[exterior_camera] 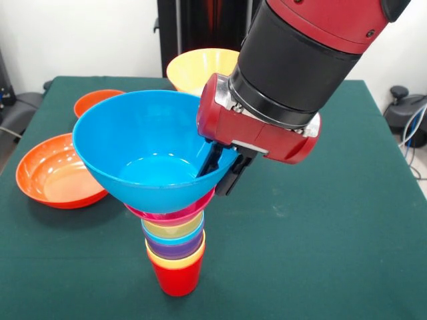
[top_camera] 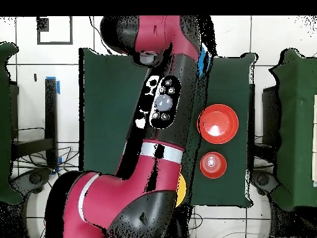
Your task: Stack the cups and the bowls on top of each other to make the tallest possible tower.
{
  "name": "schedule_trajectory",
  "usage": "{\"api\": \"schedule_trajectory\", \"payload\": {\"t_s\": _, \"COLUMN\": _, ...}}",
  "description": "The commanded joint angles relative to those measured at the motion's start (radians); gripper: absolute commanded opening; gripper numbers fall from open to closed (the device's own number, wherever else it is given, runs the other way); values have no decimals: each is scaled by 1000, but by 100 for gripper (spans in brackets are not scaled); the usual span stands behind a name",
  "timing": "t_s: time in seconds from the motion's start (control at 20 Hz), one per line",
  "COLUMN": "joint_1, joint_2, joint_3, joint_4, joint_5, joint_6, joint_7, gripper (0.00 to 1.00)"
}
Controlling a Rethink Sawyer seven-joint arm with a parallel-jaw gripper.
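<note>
From above, my own red and black arm (top_camera: 158, 124) covers the whole tower but a sliver of the blue bowl, so only the front view shows it well, and there my wrist housing hides the blue bowl's right rim and the near edge of the large glossy yellow-orange plastic bowl (exterior_camera: 193, 67) at the far middle of the table. My gripper (exterior_camera: 223, 167) has its two black fingers (exterior_camera: 212, 160) pinching the right wall of the large glossy blue plastic bowl (exterior_camera: 143, 150), one finger inside the bowl and the other outside it. That bowl sits tilted on top of the tower (exterior_camera: 175, 247), its left rim higher and reaching out well past the stack. Beneath it I see only a thin rim of the small magenta-pink bowl (exterior_camera: 175, 215), then narrow bands of nested smooth cups in yellow, blue, purple and pale yellow, too little of each showing to tell more than colour, and at the bottom the tapered red plastic cup (exterior_camera: 177, 277) standing on the dark green cloth table (exterior_camera: 320, 253), near the front edge. To the left lie the wide shallow orange bowl (exterior_camera: 57, 173), part of its right side hidden behind the blue bowl, and farther back the small orange bowl (exterior_camera: 97, 100), also partly hidden. In the overhead view both orange bowls show as round discs right of my arm, and a sliver of yellow peeks out beside my elbow. No writing is readable; the buttons on my arm carry marks too small to make out.
</note>
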Motion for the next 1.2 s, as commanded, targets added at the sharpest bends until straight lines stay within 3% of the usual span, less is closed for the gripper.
{"api": "schedule_trajectory", "payload": {"t_s": 0.05, "joint_1": -2, "joint_2": 6, "joint_3": 109, "joint_4": 88, "joint_5": -28, "joint_6": -21, "joint_7": -57, "gripper": 0}}
{"api": "schedule_trajectory", "payload": {"t_s": 1.1, "joint_1": 4, "joint_2": 6, "joint_3": 116, "joint_4": 101, "joint_5": -26, "joint_6": -27, "joint_7": -50, "gripper": 0}}
{"api": "schedule_trajectory", "payload": {"t_s": 1.15, "joint_1": 4, "joint_2": 7, "joint_3": 114, "joint_4": 100, "joint_5": -26, "joint_6": -15, "joint_7": -48, "gripper": 100}}
{"api": "schedule_trajectory", "payload": {"t_s": 1.2, "joint_1": 3, "joint_2": 9, "joint_3": 113, "joint_4": 96, "joint_5": -22, "joint_6": -2, "joint_7": -42, "gripper": 100}}
